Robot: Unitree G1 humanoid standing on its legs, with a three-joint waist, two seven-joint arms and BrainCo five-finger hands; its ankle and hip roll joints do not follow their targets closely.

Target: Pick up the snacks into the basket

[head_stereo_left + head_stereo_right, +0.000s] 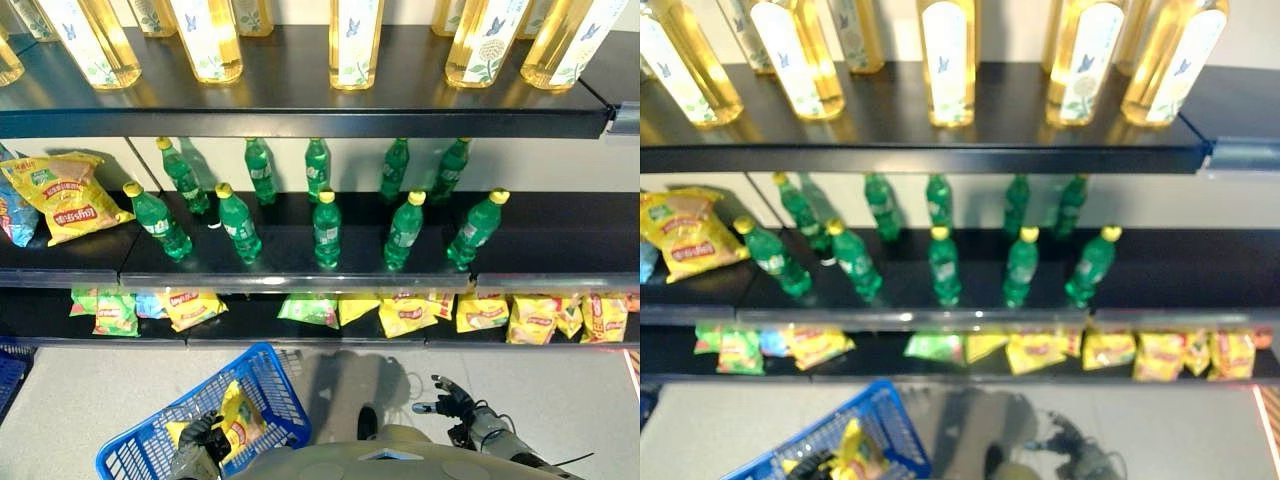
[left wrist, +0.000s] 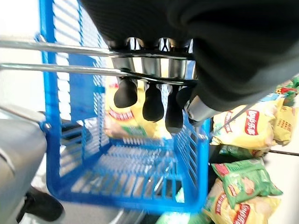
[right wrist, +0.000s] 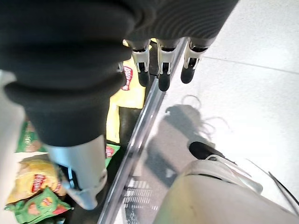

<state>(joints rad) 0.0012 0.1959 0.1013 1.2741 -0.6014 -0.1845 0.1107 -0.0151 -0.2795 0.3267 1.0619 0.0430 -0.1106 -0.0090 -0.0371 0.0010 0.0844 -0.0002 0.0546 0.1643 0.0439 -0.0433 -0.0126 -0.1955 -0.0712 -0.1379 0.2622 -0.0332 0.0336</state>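
The shelf (image 1: 300, 255) carries green bottles (image 1: 327, 228); its bottom tier holds many snack bags (image 1: 407, 315) not yet collected. The blue basket (image 1: 270, 385) holds one yellow snack bag (image 1: 240, 420). The left robot hand (image 1: 200, 440) is clamped on the basket handle (image 2: 60, 70); the right robot hand (image 1: 452, 402) hangs empty, fingers relaxed, over open floor (image 1: 560, 385) before the shelf lip.

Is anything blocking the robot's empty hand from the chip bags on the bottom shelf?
Nothing visible is. The right hand hangs open over bare floor, and the snack bags lie at the open front of the bottom shelf, with only floor between.
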